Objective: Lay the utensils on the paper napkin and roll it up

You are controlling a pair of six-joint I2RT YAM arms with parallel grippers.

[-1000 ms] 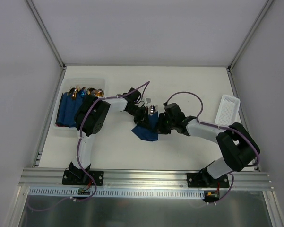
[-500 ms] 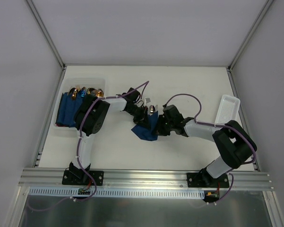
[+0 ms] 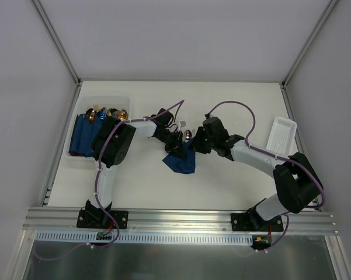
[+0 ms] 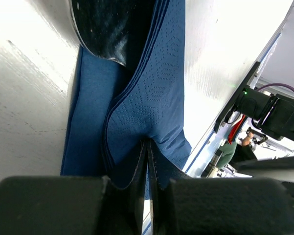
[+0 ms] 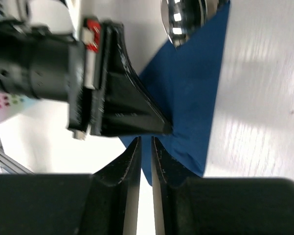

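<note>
Table: a white top [image 3: 222, 99] walled in grey, with a bin [image 3: 82, 104] of rolled bundles at its left edge and a tray [image 3: 282, 135] at its right.
Napkin [image 3: 181, 162]: lies mid-table between the two grippers, partly folded over.
Spoon [image 3: 188, 135]: only the bowl is seen, at the napkin's far corner; the rest is hidden.
Left gripper [image 3: 177, 147]: clamped on a fold of several napkin layers.
Right gripper [image 3: 195, 143]: fingers held a narrow slit apart with nothing between them, just beside the napkin's edge.
Handling: the paper is judged thin, limp and easily torn, so a hold near the edge, across several layers, is advised. The spoon is judged stiff, smooth and likely to slide out of a slack roll.
</note>
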